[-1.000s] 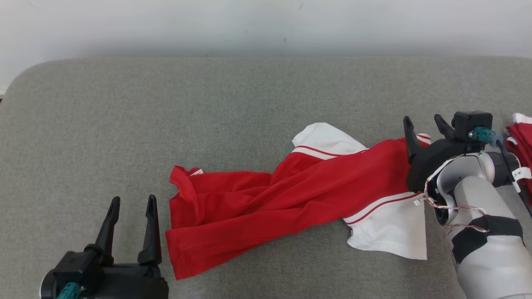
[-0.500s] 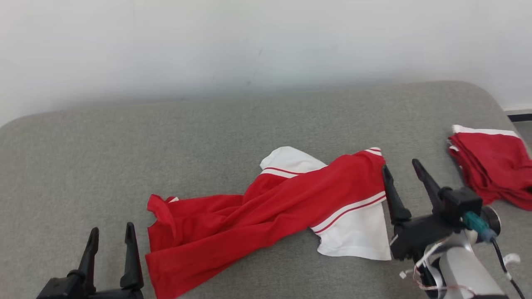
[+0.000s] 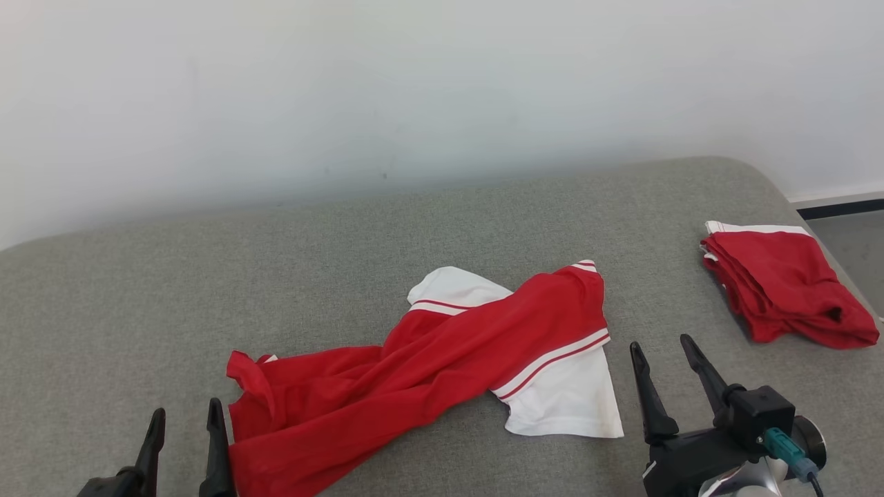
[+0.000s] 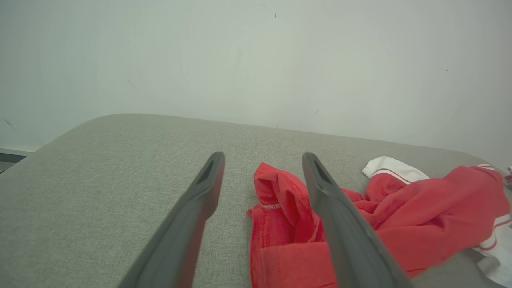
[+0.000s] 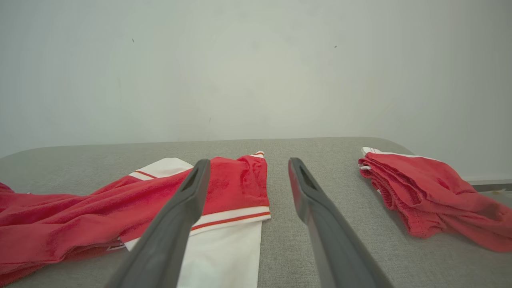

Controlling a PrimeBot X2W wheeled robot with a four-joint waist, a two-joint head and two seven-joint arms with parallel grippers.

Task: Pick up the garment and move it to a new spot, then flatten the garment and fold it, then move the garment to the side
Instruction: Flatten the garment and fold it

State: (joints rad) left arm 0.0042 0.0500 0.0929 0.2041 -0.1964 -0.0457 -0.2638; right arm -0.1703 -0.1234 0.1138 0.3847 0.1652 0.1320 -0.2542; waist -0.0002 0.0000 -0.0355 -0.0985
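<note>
Now the right pincer [image 3: 659,343] has backed off lower right, jaws wide and empty; left pincer [image 3: 188,408] waits open lower left. The garment [image 3: 442,359] lies let go, twisted, centre frame on the table [image 3: 311,262], so flattening looks next

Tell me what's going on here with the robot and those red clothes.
A two-armed robot is working on a red and white garment that lies twisted and crumpled on a grey padded surface. Nothing is held right now. The left gripper is open beside the garment's red end, and the right gripper is open just past its white end. A folded red pile sits off to the right. Flattening and folding are not yet done.
</note>
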